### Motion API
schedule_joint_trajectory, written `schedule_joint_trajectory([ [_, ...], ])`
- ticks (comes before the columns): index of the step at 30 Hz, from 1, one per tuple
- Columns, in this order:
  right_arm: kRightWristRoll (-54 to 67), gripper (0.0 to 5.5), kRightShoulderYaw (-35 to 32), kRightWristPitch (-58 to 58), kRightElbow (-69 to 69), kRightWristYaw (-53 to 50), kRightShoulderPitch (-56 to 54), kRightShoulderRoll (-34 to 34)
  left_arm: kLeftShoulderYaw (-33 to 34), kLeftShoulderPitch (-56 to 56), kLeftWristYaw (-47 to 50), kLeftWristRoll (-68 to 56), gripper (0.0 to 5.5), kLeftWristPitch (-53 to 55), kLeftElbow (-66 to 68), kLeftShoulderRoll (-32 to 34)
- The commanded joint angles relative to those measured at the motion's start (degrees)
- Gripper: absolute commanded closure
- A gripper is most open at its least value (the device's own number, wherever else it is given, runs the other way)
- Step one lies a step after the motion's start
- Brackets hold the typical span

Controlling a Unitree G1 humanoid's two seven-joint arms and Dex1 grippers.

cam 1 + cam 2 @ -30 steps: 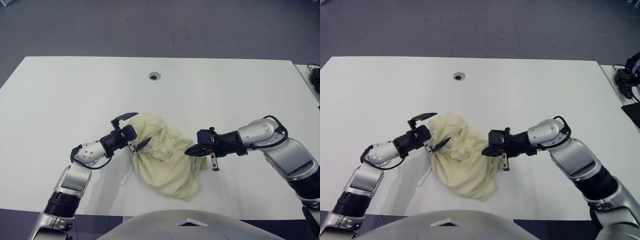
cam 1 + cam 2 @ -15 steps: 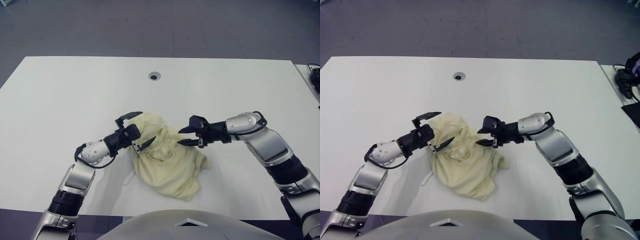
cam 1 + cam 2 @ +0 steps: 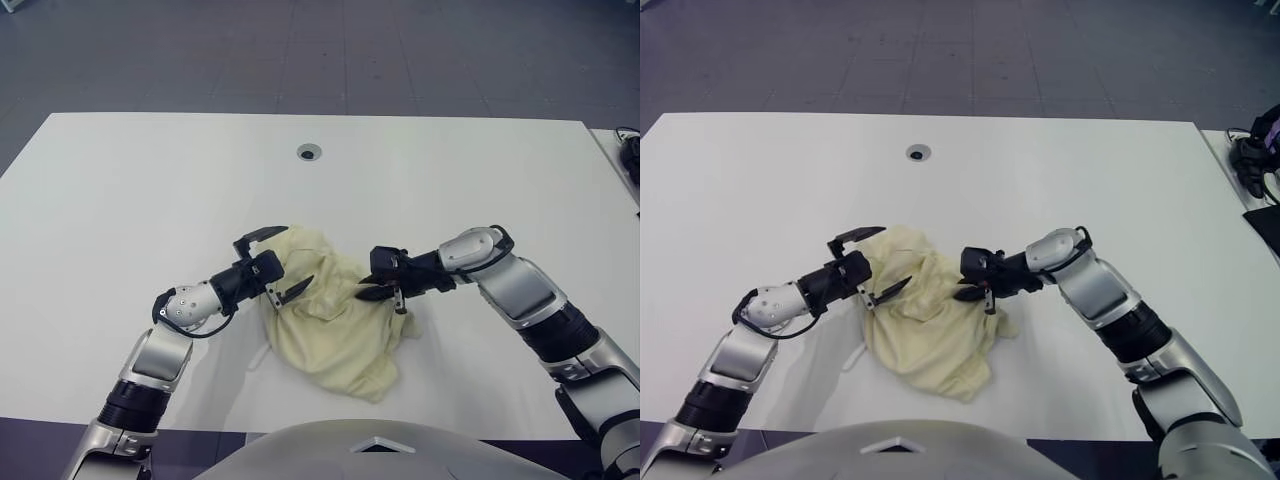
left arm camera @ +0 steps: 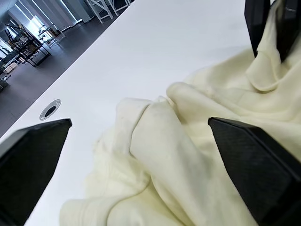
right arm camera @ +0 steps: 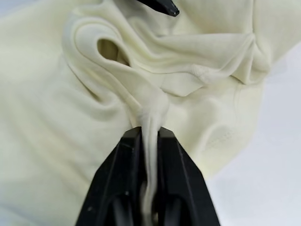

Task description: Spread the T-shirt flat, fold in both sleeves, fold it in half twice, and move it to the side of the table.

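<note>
Spreading step, judged barely begun: crumpled cream T-shirt (image 3: 335, 320) heaped on tabletop (image 3: 120, 180) nearside of cable port (image 3: 309, 152), right pincer (image 3: 365, 290) clamped on a raised fold, left pincer (image 3: 300, 252) gaping astride the opposite edge; next, probably a drag by the right pincer, then left closure.

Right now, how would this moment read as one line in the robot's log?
T-shirt: crumpled, not yet spread | left hand: open at its left edge | right hand: shut on a fold
</note>
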Motion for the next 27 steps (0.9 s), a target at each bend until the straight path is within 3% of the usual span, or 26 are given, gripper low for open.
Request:
schedule_joint_trajectory([
  [1,-4.80,5.46,-1.00,-5.44,0.33,-1.94,-2.80,-1.70,2.01,-0.98,0.23,-0.41,0.10,0.19,0.61,1.12],
  [8,-15.83,5.46,-7.57,-21.80,9.04,-16.13,-8.42,-1.38,11.73,-9.07,4.27,-10.71,0.10,6.84,2.23,-2.59],
  [13,-19.34,5.46,-14.75,-33.89,11.22,-29.83,-12.83,2.13,13.67,-10.50,5.75,-11.74,0.10,7.25,4.17,-3.15],
  [15,-17.99,5.46,-15.47,-37.64,4.99,-29.20,-8.69,1.65,13.57,-9.65,5.71,-11.79,0.10,7.14,4.06,-3.23],
  [18,-15.57,5.46,-12.31,-44.23,-7.05,-22.81,9.78,-5.26,13.22,-7.91,3.90,-12.36,0.10,6.89,3.26,-2.51],
  [21,-18.17,5.46,-11.57,-50.14,-6.20,-21.49,24.06,-10.94,11.70,-7.16,-0.48,-13.10,0.10,5.66,2.33,-0.87],
  [27,-16.61,5.46,-16.46,-45.77,-3.09,-25.22,24.30,-6.83,5.35,-12.03,-11.98,-9.87,0.10,-1.51,5.52,3.46],
])
